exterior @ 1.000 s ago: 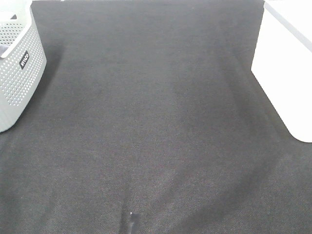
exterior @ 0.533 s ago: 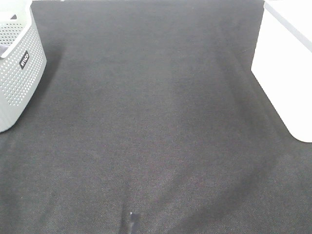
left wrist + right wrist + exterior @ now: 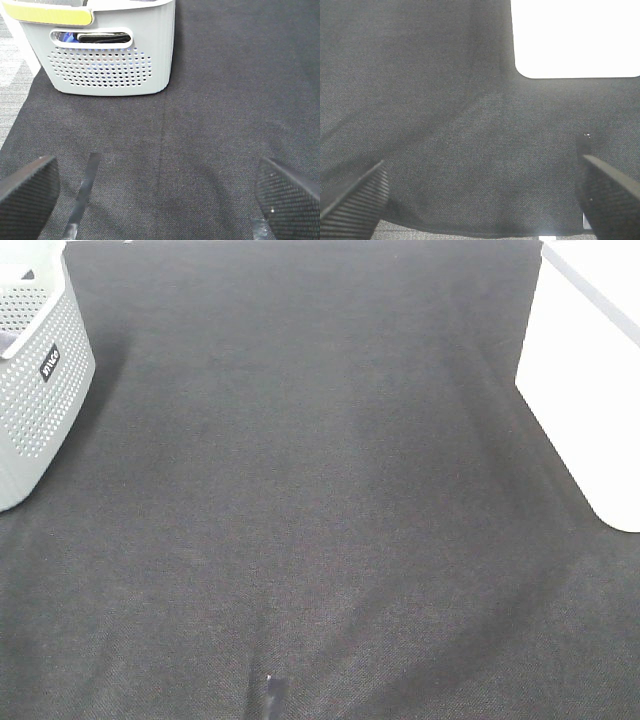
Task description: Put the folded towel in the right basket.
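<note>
Table (image 3: 320, 490): dark cloth, unchanged over the last second. Left basket (image 3: 35, 390), right basket (image 3: 590, 370). Towel: not visible. Left tool (image 3: 160, 192), right tool (image 3: 480, 197): spread wide, empty. Task apparently unstarted.

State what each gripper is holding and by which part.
Nothing is held. The left gripper and right gripper are both open over bare dark cloth.

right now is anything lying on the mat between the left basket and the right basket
Nothing visible does. In the high view the dark mat lies bare between the perforated grey left basket and the white right basket. No towel shows on the mat. Both grippers, left gripper and right gripper, are open and hold nothing.
</note>
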Available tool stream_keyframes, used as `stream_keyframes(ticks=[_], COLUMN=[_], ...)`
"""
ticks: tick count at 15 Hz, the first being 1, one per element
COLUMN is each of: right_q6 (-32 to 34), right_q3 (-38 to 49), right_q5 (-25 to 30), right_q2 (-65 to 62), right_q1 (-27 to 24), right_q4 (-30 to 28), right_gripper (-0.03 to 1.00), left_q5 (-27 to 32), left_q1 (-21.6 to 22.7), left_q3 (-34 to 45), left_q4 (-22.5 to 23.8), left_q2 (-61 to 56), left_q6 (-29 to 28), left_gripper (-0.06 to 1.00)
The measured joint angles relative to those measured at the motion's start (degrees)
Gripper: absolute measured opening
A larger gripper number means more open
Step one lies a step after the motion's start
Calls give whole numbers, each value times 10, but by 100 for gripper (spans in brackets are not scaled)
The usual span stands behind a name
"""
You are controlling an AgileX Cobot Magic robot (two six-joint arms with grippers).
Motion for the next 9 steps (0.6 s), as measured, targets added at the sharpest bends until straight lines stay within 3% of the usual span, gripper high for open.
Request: stream_keyframes(ticks=[9], right_q6=[0], right_q3=[0], right_q5=[0], right_q2=[0], right_q1=[0], right_q4=[0], right_gripper=[96], left_q5=[0], left_q1=[0], left_q3=[0], left_q4=[0], left_q2=[0], left_q6=[0], left_gripper=[99])
